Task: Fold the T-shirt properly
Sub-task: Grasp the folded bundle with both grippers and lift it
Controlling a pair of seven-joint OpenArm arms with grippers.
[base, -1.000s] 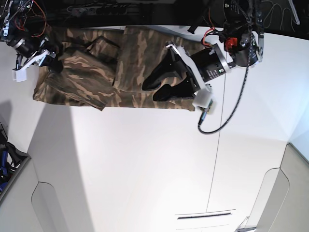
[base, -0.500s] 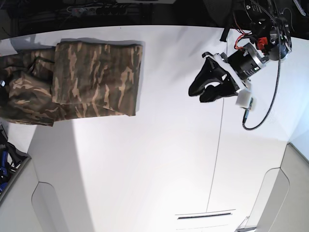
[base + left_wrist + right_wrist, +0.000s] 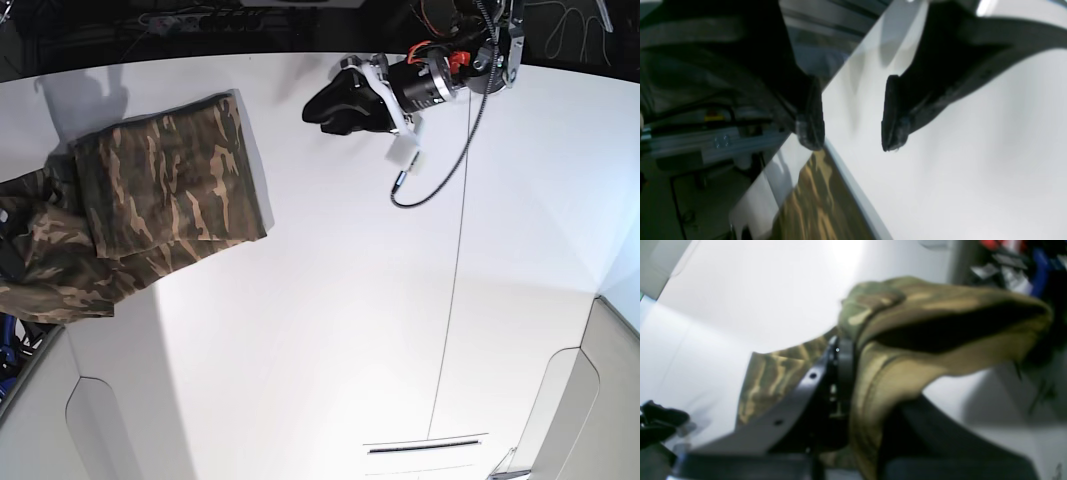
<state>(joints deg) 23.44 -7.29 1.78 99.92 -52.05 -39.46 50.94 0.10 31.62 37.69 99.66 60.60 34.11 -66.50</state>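
- shirt (image 3: 160, 190): camouflage print, folded into a rough panel on the white table (image 3: 330, 330), at the left of the base view. its left end is held up off the table by the right claw in loose bunched folds.
- right claw (image 3: 843, 373): only its fingertip seen at the left edge of the base view. in its own wrist view the black fingers are pinched together on a thick fold of the shirt; the cloth is wedged against the finger and bulges upward and to the right of it, lifted off the table. more of the shirt lies flat to the left of the finger.
- left claw (image 3: 325, 108): well to the right of the shirt, near the table's far edge, pointing toward it. fingers (image 3: 810, 113) stand apart with nothing between them; only bare table shows in the gap. nothing held.
- a strip of camouflage cloth shows just below that claw's left fingertip in its wrist view, blurred.
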